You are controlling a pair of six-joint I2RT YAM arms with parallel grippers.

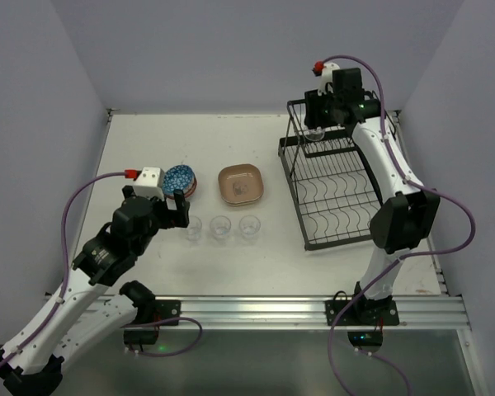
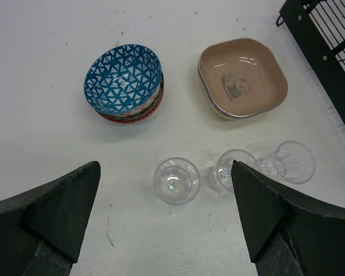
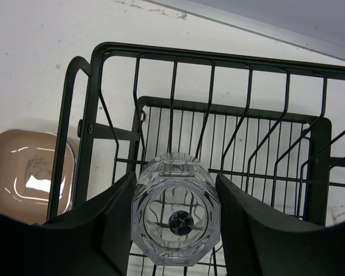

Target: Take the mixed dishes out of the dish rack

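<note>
- My right gripper (image 3: 175, 230) is clamped on a clear glass cup (image 3: 175, 215); both fingers press against its faceted sides, and I see it end-on.
- That cup sits over the upper basket at the far end of the black dish rack (image 1: 334, 190). I cannot tell whether it rests on the wires or hangs just above them.
- The wide lower tray of the rack shows only its curved wire dividers in the overhead view.
- My left gripper (image 2: 165, 190) has its fingers spread wide apart and holds nothing. It hovers over the white table (image 1: 148, 148), well apart from the rack.
- Just ahead of my left fingers stand three glass cups in a row: one (image 2: 176, 180) between the fingertips, a second (image 2: 230, 170) beside it, and a third (image 2: 295, 161) just past the second.
- Beyond them a blue bowl (image 2: 122, 79) is nested on a pink-red bowl (image 2: 132, 118).
- The tan plate (image 2: 242, 77) lies to the right of the bowls, between them and the rack.
</note>
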